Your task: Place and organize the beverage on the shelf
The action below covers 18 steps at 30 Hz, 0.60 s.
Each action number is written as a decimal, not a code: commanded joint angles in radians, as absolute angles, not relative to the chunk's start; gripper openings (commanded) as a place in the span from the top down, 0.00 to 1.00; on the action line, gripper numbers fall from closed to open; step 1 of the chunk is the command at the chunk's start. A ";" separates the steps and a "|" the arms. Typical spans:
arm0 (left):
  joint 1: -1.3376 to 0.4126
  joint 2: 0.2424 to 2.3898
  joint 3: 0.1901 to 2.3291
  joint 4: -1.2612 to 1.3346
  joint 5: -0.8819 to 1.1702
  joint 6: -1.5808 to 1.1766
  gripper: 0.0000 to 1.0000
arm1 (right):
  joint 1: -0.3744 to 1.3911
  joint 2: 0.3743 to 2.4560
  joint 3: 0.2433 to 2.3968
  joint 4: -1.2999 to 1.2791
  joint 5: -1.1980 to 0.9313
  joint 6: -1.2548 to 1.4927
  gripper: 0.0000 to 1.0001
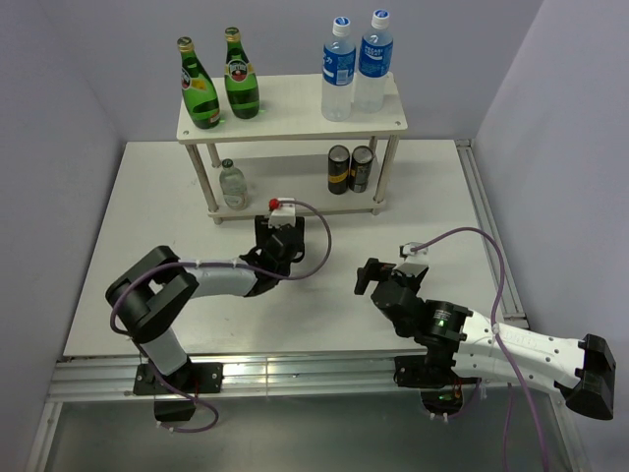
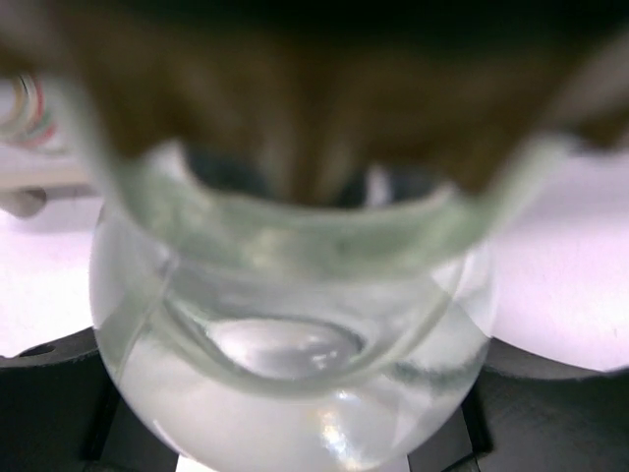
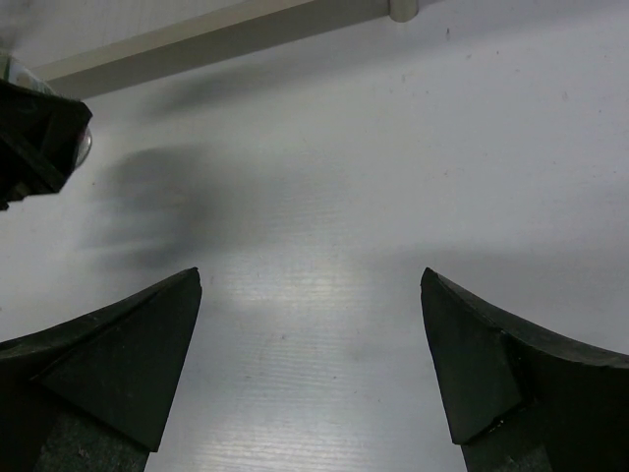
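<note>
Bottles fill most of the shelf point(image 1: 290, 103) at the far edge of the table point(image 1: 167, 206). Two green bottles point(image 1: 200, 98) stand at the left end of the top board, caps up. One small clear bottle point(image 1: 232, 183) stands below them on the low board. Just in front of the shelf's near edge, the left gripper point(image 1: 279, 234) holds a second small bottle point(image 2: 295, 393), likely so it can go beside its twin. This one fills the wrist view, too close to tell which way its long side runs. Two dark cans point(image 1: 339, 169) stand at the right of the low board, under two blue-label bottles point(image 1: 338, 79). The right gripper point(image 3: 310, 285) is spread wide and holds nothing. It waits over bare table, out of the way.
</note>
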<state>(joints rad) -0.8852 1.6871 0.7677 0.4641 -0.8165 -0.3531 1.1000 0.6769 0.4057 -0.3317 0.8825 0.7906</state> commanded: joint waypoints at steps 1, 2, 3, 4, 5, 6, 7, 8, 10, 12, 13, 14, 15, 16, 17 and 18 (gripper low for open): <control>-0.838 1.632 0.879 0.586 -0.793 -0.298 1.00 | 1.104 0.667 0.414 -0.304 0.900 0.792 0.00; -0.825 1.646 0.891 0.587 -0.776 -0.295 1.00 | 1.106 0.663 0.414 -0.304 0.902 0.792 0.00; -0.801 1.652 0.916 0.586 -0.767 -0.290 1.00 | 1.106 0.661 0.411 -0.302 0.900 0.790 0.00; -0.789 1.660 0.928 0.586 -0.758 -0.290 1.00 | 1.106 0.658 0.411 -0.301 0.900 0.790 0.00; -0.775 1.673 0.940 0.583 -0.752 -0.288 1.00 | 1.104 0.658 0.411 -0.301 0.900 0.790 0.00; -0.753 1.678 0.963 0.583 -0.740 -0.285 1.00 | 1.106 0.660 0.411 -0.299 0.899 0.788 0.00; -0.744 1.684 0.974 0.581 -0.735 -0.284 1.00 | 1.106 0.661 0.411 -0.301 0.899 0.790 0.00; -0.736 1.695 0.985 0.580 -0.732 -0.282 1.00 | 1.104 0.666 0.413 -0.301 0.900 0.790 0.00; -0.715 1.710 1.012 0.575 -0.719 -0.284 1.00 | 1.106 0.669 0.414 -0.302 0.902 0.790 0.00; -0.701 1.738 1.040 0.571 -0.729 -0.279 1.00 | 1.106 0.669 0.414 -0.301 0.900 0.790 0.00; -0.698 1.747 1.048 0.574 -0.732 -0.279 1.00 | 1.106 0.667 0.414 -0.301 0.900 0.790 0.00; -0.689 1.762 1.058 0.577 -0.732 -0.278 1.00 | 1.104 0.666 0.414 -0.302 0.902 0.790 0.00; -0.684 1.772 1.063 0.581 -0.732 -0.279 1.00 | 1.104 0.666 0.413 -0.302 0.902 0.792 0.00; -0.678 1.778 1.068 0.581 -0.733 -0.282 1.00 | 1.106 0.664 0.413 -0.301 0.902 0.790 0.00; -0.672 1.793 1.080 0.581 -0.733 -0.282 1.00 | 1.106 0.663 0.413 -0.301 0.900 0.788 0.00; -0.660 1.801 1.088 0.578 -0.729 -0.285 1.00 | 1.104 0.664 0.413 -0.301 0.902 0.790 0.00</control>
